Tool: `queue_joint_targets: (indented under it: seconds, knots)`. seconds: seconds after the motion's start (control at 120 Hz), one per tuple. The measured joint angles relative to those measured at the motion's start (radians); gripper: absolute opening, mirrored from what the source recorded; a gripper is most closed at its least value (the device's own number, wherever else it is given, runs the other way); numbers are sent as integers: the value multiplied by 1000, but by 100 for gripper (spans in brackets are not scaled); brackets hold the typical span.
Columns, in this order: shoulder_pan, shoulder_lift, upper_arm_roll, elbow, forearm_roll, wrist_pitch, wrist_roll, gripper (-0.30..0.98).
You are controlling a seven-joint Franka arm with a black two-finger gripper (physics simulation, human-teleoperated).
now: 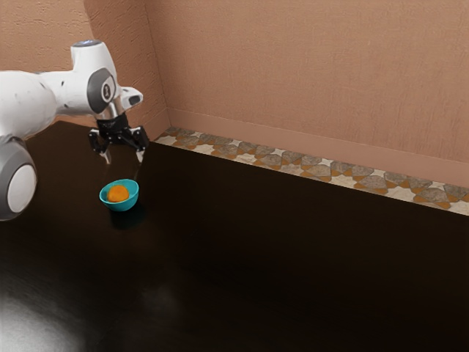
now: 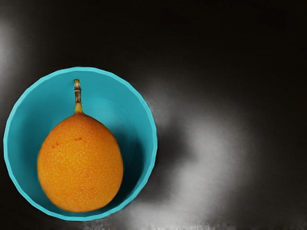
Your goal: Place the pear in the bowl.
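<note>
— And over to the gripper (image 1: 124, 159)! Hanging high above the bowl (image 1: 126, 206), clear of the rim, with both fingers spread wide!

— Gripping anything up there?

— Nothing at all! Empty between the fingertips!

— And down to the pear (image 2: 80, 165)?

— Inside the bowl! Plump and orange, lying over close to one side of the bowl, with stem pointing across toward the opposite side. Lovely!

— And farther out?

— Dark tabletop (image 1: 293, 271) beneath the bowl and all around, then patterned stone floor (image 1: 337, 174) beyond, with a pinkish wall (image 1: 308, 81) behind.

— Which step to call, then?

— Past the placing, by all appearances! Down to the retreat, judging by that empty gripper over a filled bowl.

— And for the next move?

— Easy does it: straight up and away from the bowl, fingers kept apart, without a brush against the rim. No need for a second grasp!
</note>
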Motion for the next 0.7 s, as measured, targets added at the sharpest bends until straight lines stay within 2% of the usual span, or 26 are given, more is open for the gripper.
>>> queue_joint_targets:
  seconds: [0.1,0.233,0.433,0.7]
  knots:
    - [-22,-78,-29,1,20,-18,32,67]
    - [-27,-217,-162,0,102,-72,74,68]
    - [-28,-368,-284,-17,166,-150,119,68]
    - [-27,-391,-353,9,212,-209,155,69]
